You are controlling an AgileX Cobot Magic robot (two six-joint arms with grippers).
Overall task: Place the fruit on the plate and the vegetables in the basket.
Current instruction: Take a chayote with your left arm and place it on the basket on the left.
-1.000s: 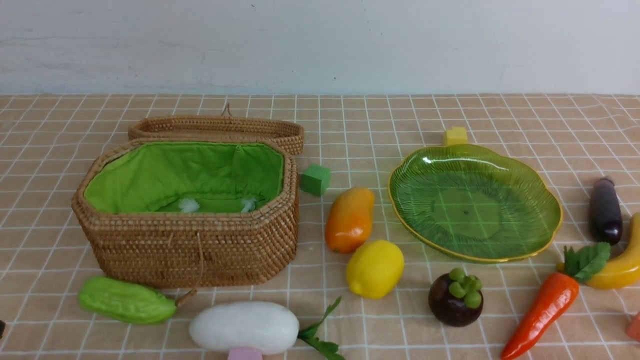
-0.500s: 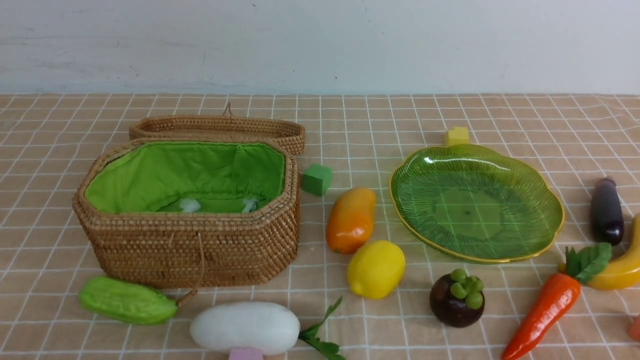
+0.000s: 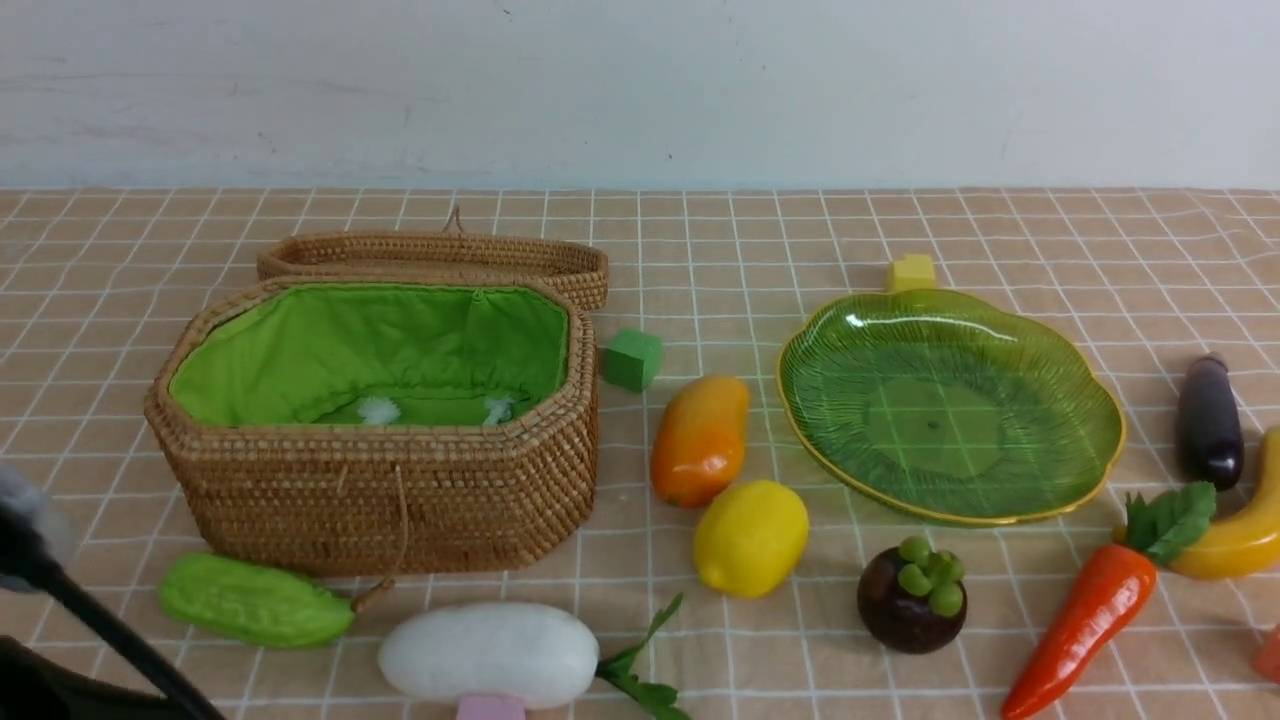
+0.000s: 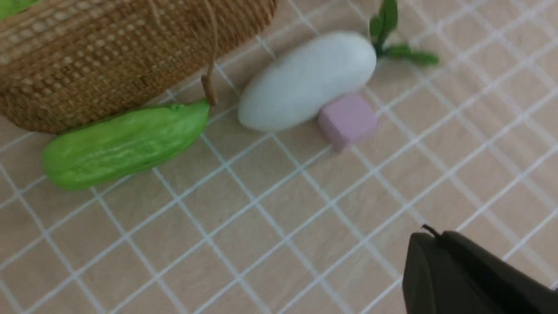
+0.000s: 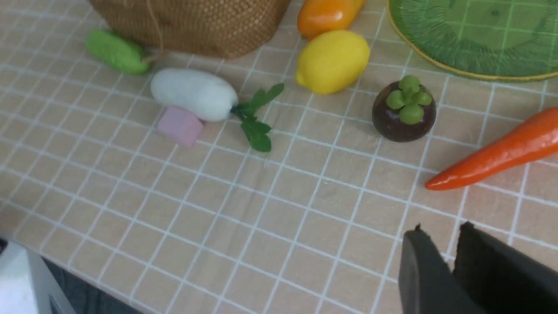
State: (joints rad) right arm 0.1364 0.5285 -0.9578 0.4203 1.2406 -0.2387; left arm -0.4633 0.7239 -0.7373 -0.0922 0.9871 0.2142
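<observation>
- basket [image 3: 400, 490]: rough woven wicker; lining [image 3: 380, 340] matt cloth
- plate [image 3: 950, 420]: glossy ribbed translucent glass
- mango [image 3: 700, 440]: smooth shiny plastic
- tablecloth [image 3: 800, 230]: matt cloth

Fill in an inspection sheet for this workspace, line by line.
Surface: beige checked tablecloth, lying flat.
Job's things: basket open, no vegetables visible inside; plate empty; mango, lemon, mangosteen, banana, bitter gourd, radish, carrot and eggplant all on the cloth.
Clutter: green cube beside the basket; yellow cube behind the plate; pink cube against the radish.
Grippers: left gripper jaws shut, empty; right gripper jaws narrowly apart, empty.
Cables: dark blurred strand at the front view's lower left; cable or arm part, cannot tell.
Surroundings: plain pale wall.
</observation>
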